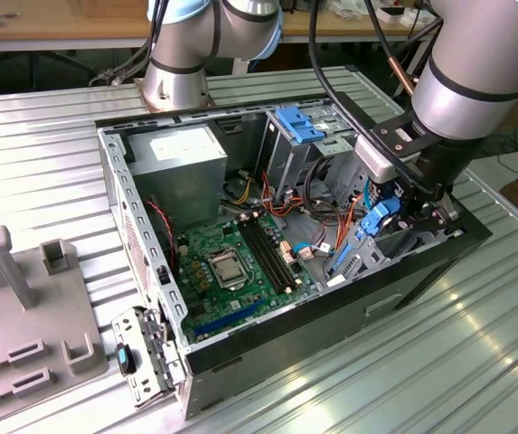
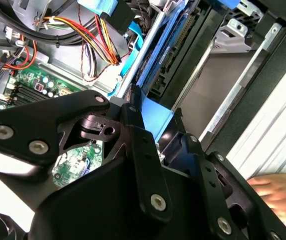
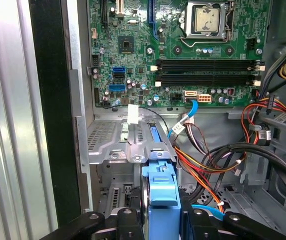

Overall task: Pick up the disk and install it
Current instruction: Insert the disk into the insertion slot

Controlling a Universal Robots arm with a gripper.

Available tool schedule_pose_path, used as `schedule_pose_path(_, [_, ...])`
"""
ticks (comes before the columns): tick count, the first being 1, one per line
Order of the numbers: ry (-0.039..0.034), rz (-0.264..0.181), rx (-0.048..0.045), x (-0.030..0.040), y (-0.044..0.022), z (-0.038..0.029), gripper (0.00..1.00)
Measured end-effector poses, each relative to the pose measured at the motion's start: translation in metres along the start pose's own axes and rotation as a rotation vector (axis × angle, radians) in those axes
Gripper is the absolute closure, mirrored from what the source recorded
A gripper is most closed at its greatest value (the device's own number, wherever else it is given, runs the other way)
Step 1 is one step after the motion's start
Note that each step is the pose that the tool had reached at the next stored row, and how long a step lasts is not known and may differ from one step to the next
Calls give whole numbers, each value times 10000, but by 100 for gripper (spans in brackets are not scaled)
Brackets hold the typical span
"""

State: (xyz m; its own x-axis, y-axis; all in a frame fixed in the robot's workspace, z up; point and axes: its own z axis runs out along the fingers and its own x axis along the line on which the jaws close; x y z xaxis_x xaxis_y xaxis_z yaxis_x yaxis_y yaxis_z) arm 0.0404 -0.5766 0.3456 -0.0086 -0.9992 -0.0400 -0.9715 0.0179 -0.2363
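Disk [image 3: 161, 192], blue rail end up in the first wrist view, sits clenched in the gripper [image 3: 162, 222], held low inside the computer case [image 3: 53, 110] at the metal drive bay [image 3: 125, 147]. Pick-up judged done; seating in the bay not yet done. Room is tight: the bay lip lies just ahead, the cables [image 3: 207, 160] just beside, and the case wall is near on the other side. Motherboard [image 3: 182, 60] lies beyond, apart.
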Motion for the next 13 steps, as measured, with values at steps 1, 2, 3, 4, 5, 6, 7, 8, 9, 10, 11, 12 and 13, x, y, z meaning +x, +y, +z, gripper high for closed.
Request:
schedule_pose_path(1, [2, 0, 0, 0, 1, 5, 63])
schedule_pose_path(2, [6, -1, -1, 1, 5, 19, 63])
schedule_pose_path(3, [1, 0, -1, 2, 8, 33, 63])
schedule_pose_path(4, [-1, 0, -1, 2, 10, 42, 63])
schedule_pose_path(5, [5, -1, -2, 2, 13, 55, 63])
schedule_pose_path(6, [3, 0, -2, 3, 15, 63, 63])
schedule_pose_path(7, [2, -1, -1, 3, 17, 68, 63])
schedule_pose_path(8, [-1, 0, 0, 3, 18, 77, 63])
schedule_pose_path(9, [-24, 3, 4, 2, 20, 91, 63])
schedule_pose_path(10, [-15, 1, 1, 4, 22, 94, 63])
schedule_pose_path(11, [-9, 0, 0, 4, 22, 94, 63])
schedule_pose_path(12, [-4, 0, 0, 4, 22, 92, 63])
schedule_pose_path(13, [-1, 0, -1, 4, 22, 92, 63])
